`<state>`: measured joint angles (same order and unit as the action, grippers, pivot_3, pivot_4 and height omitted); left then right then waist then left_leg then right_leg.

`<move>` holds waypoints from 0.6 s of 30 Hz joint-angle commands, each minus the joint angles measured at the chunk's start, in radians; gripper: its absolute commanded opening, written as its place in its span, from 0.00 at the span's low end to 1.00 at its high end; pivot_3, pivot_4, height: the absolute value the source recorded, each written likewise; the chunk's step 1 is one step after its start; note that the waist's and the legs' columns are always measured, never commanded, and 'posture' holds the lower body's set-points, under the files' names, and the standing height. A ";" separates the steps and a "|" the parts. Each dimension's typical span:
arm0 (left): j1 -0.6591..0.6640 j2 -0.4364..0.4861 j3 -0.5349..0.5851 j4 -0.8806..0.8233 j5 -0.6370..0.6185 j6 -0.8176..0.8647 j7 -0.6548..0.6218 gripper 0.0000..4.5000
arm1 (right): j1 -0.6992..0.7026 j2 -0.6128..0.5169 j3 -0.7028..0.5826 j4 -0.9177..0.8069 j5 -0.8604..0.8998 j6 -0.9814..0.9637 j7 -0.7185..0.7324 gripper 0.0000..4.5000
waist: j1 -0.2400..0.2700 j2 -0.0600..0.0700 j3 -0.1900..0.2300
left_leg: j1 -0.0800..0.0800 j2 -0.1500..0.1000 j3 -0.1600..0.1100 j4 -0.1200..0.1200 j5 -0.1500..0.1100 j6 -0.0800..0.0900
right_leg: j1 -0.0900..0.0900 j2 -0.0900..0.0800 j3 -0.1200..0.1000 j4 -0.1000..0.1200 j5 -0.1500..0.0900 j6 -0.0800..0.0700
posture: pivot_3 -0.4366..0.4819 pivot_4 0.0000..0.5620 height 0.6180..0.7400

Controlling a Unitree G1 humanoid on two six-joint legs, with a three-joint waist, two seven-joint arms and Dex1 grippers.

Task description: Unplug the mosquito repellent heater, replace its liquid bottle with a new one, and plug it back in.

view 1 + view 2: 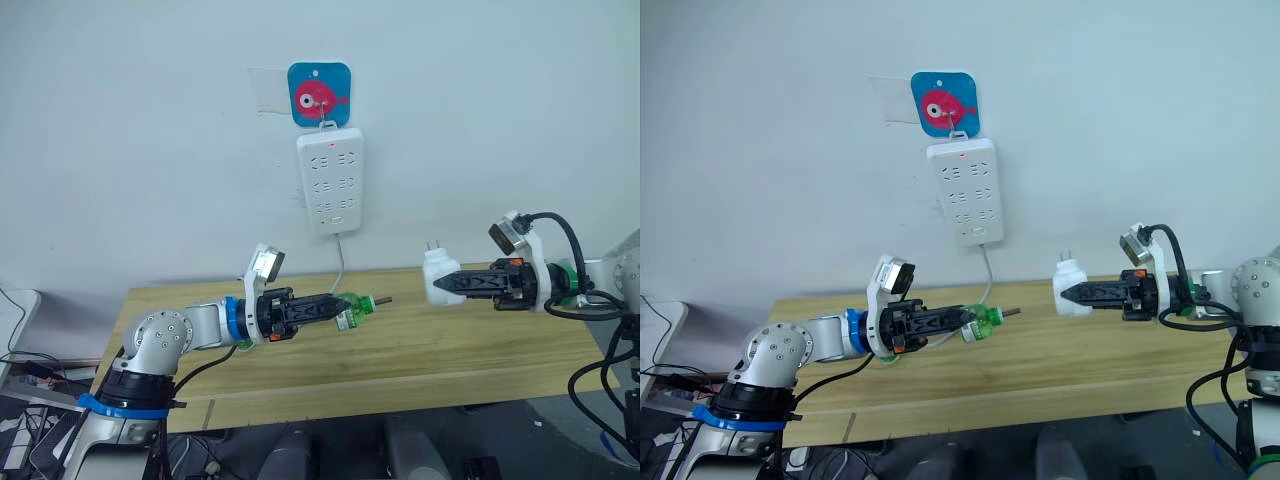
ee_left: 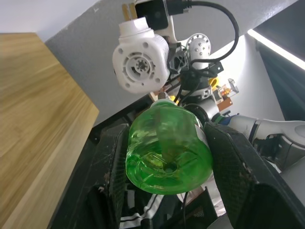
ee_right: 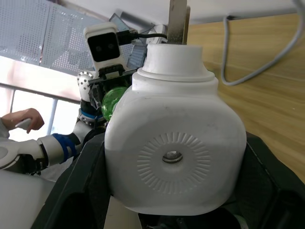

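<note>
White wall backs a wooden desk (image 1: 420,345), with a power strip (image 1: 331,181) hanging above. Over the desk, the right gripper (image 1: 437,285) has its jaws clamped on the heater (image 1: 438,272), prongs up. Facing it, well apart, the left gripper (image 1: 338,306) has its jaws closed on the green bottle (image 1: 352,308), neck toward the heater.
</note>
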<state>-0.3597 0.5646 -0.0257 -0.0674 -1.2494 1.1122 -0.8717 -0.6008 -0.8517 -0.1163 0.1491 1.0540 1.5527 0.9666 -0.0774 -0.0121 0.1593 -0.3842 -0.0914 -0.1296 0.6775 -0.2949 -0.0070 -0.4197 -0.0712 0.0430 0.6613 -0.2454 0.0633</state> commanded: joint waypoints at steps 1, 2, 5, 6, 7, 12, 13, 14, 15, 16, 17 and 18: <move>0.005 -0.005 0.038 -0.034 0.007 -0.001 -0.015 0.49 | 0.017 -0.073 0.043 0.061 -0.123 -0.114 0.027 0.67 | 0.002 0.000 0.000 | 0.000 0.000 0.000 0.000 0.000 0.000 | 0.000 0.000 0.000 0.000 0.000 0.000 | 0.34 0.29 1.00; 0.009 -0.006 0.040 -0.041 0.011 -0.002 -0.014 0.49 | 0.031 -0.090 0.080 0.083 -0.186 -0.174 0.024 0.67 | 0.003 0.000 0.000 | 0.000 0.000 0.000 0.000 0.000 0.000 | 0.000 0.000 0.000 0.000 0.000 0.000 | 0.35 0.30 1.00; 0.025 -0.010 0.047 -0.066 0.016 -0.001 -0.012 0.49 | 0.058 -0.116 0.202 0.178 -0.399 -0.374 -0.015 0.67 | 0.004 -0.001 0.001 | 0.000 0.000 0.001 0.000 0.000 0.000 | 0.000 0.000 0.000 -0.001 0.000 0.000 | 0.36 0.31 1.00; 0.031 -0.013 0.049 -0.075 0.018 0.001 -0.010 0.49 | 0.060 -0.115 0.234 0.222 -0.466 -0.436 -0.034 0.67 | 0.004 0.000 0.002 | 0.000 0.000 0.001 0.000 0.000 0.000 | 0.000 0.000 0.000 -0.001 0.000 0.000 | 0.36 0.31 1.00; 0.039 -0.014 0.049 -0.087 0.021 0.000 -0.010 0.49 | 0.061 -0.116 0.265 0.272 -0.528 -0.494 -0.044 0.67 | 0.004 0.000 0.003 | 0.000 0.000 0.001 0.000 0.000 0.000 | 0.000 0.000 0.000 -0.001 0.000 0.000 | 0.37 0.32 1.00; 0.073 -0.023 0.053 -0.131 0.031 -0.002 0.002 0.49 | 0.052 -0.098 0.367 0.505 -0.761 -0.712 -0.074 0.67 | 0.006 0.003 0.009 | 0.000 0.000 0.003 0.000 0.000 -0.001 | 0.000 0.000 0.002 0.000 0.000 0.000 | 0.37 0.33 1.00; 0.078 -0.023 0.054 -0.138 0.030 -0.002 0.005 0.49 | 0.048 -0.090 0.374 0.533 -0.787 -0.732 -0.070 0.67 | 0.005 0.003 0.010 | 0.000 0.000 0.003 0.000 0.000 -0.001 | 0.000 0.000 0.002 0.000 0.000 0.000 | 0.39 0.34 1.00; 0.084 -0.024 0.056 -0.145 0.031 -0.004 0.010 0.49 | 0.047 -0.083 0.386 0.555 -0.816 -0.751 -0.069 0.67 | 0.005 0.003 0.011 | 0.000 0.000 0.003 0.000 0.000 -0.001 | 0.000 0.000 0.002 0.000 0.000 0.000 | 0.40 0.35 1.00; 0.088 -0.025 0.056 -0.150 0.034 -0.007 0.013 0.49 | 0.043 -0.074 0.390 0.574 -0.837 -0.762 -0.069 0.67 | 0.004 0.004 0.013 | 0.001 0.000 0.003 0.000 0.000 -0.001 | 0.000 0.000 0.002 0.000 0.000 0.000 | 0.40 0.35 1.00; 0.092 -0.026 0.057 -0.154 0.037 -0.011 0.017 0.49 | 0.038 -0.063 0.391 0.593 -0.854 -0.769 -0.070 0.67 | 0.004 0.004 0.013 | 0.001 0.000 0.003 0.000 0.000 0.000 | 0.000 0.000 0.002 0.001 0.000 0.000 | 0.40 0.35 1.00; 0.096 -0.027 0.058 -0.158 0.037 -0.012 0.020 0.49 | 0.030 -0.052 0.390 0.610 -0.870 -0.776 -0.071 0.67 | 0.004 0.004 0.013 | 0.001 0.001 0.003 0.000 0.000 0.000 | 0.000 0.000 0.002 0.001 0.000 0.000 | 0.40 0.35 1.00; 0.099 -0.027 0.059 -0.162 0.038 -0.012 0.022 0.49 | 0.019 -0.040 0.385 0.632 -0.885 -0.782 -0.074 0.67 | 0.004 0.003 0.015 | 0.001 0.001 0.003 0.000 0.000 0.000 | 0.000 0.000 0.002 0.001 0.000 0.000 | 0.40 0.35 1.00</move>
<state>-0.2658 0.5432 0.0092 -0.1957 -1.2079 1.1089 -0.8522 -0.5504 -0.8900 0.2768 0.7694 0.1990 0.7911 0.8894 -0.0733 -0.0087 0.1743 -0.3827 -0.0910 -0.1262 0.6772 -0.2946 -0.0075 -0.4194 -0.0711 0.0454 0.6620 -0.2453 0.0632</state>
